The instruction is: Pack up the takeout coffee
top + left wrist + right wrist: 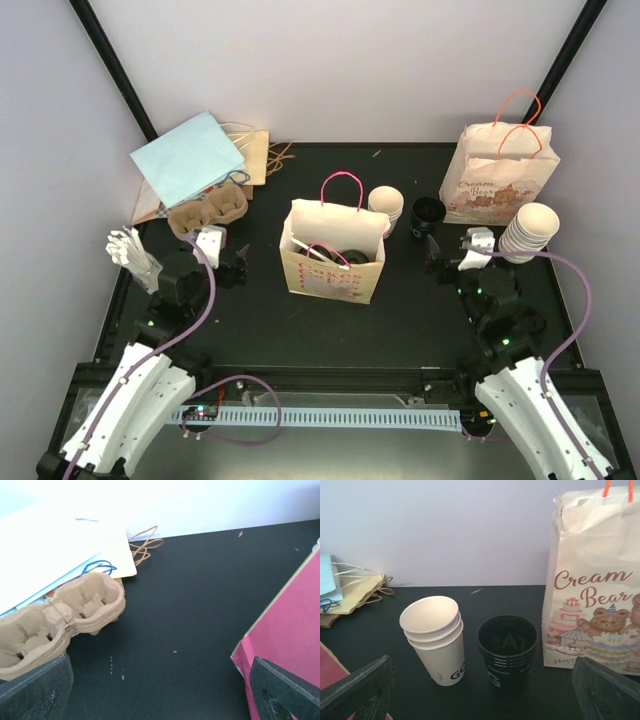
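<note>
An open paper bag (333,262) with pink handles stands mid-table with items inside that I cannot make out; its pink side (290,630) fills the right of the left wrist view. Behind it are a stack of white paper cups (386,205) (436,637) and a stack of black cups (428,212) (509,647). Brown cardboard cup carriers (208,210) (55,615) lie at the back left. My left gripper (232,265) (160,700) hangs open between the carriers and the bag, holding nothing. Open and empty too, my right gripper (437,262) (482,695) faces both cup stacks from just in front.
A "Cream Bear" bag (505,175) (595,605) stands at the back right, with a stack of pale cups (528,232) in front of it. Flat blue and tan bags (195,158) lean in the back left corner. White pieces (132,255) lie at the left edge.
</note>
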Robot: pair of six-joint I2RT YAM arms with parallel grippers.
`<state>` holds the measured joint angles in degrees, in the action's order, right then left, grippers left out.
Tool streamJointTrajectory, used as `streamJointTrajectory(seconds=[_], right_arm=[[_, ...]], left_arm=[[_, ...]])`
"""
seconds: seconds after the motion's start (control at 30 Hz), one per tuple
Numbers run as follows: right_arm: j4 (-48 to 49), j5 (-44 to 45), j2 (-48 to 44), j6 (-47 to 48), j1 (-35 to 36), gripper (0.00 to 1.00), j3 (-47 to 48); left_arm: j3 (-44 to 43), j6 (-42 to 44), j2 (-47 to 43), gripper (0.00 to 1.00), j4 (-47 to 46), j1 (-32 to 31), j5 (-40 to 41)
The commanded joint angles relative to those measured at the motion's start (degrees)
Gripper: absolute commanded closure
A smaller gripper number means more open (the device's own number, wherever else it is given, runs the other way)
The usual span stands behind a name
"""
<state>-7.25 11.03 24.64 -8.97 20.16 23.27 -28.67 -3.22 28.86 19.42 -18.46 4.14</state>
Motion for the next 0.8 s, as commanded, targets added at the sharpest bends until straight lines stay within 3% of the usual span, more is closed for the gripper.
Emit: streamJointTrajectory(seconds=[0.0, 0.27, 0.63, 0.77], right_arm=[[18.1, -0.4, -2.3, 1.9, -0.3, 0.03, -8.1], [32.6, 8.2, 8.9, 7.7, -0.9, 0.04, -12.2], [44.1, 12.0, 24.3, 7.7, -5.4, 0.04, -10.7], [49.6, 10.8, 27.8, 8.1, -8.2, 0.04, -12.0]], left_arm=[[0.4, 2.8, 3.0, 0.01, -8.2, 0.4, 3.5], [2.1, 5.3, 9.4, 0.01, -17.6, 3.0, 11.6], [5.6, 2.7, 16.2, 0.01, -28.8, 12.9, 9.5], [5.0, 3.3, 19.5, 0.01, -30.2, 13.8, 9.3]])
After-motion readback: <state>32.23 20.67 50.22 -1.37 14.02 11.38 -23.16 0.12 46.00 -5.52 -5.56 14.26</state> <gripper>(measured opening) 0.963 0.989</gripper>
